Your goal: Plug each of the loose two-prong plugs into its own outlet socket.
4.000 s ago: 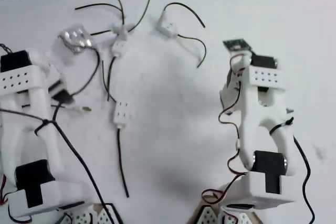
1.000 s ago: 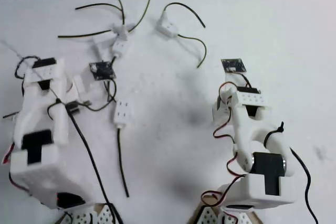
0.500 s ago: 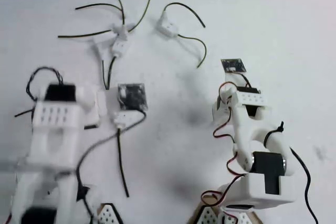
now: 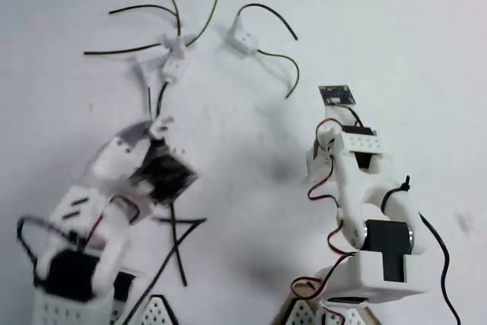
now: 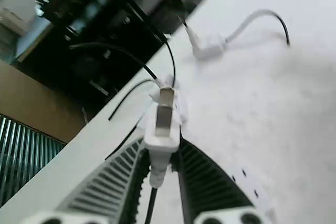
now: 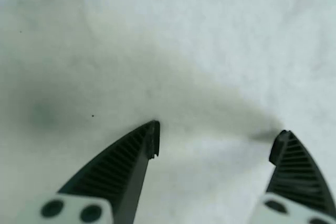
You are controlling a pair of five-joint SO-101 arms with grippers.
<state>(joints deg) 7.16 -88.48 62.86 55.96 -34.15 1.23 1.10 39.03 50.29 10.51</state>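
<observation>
Left end effector [image 5: 160, 144] clamped on white two-prong plug [image 5: 162, 123], near outlet socket [image 5: 247, 182]. I judge plug light, rigid, smooth: grip flat body sides, not springy cord [image 5: 151, 204]. Right end effector [image 6: 216, 140] wide open, empty, well apart from outlet socket

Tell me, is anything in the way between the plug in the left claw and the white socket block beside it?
Nothing visible does. The left gripper holds the plug, and the socket block lies on the bare table close beside it. The plug's tip points away from the block, though.
</observation>
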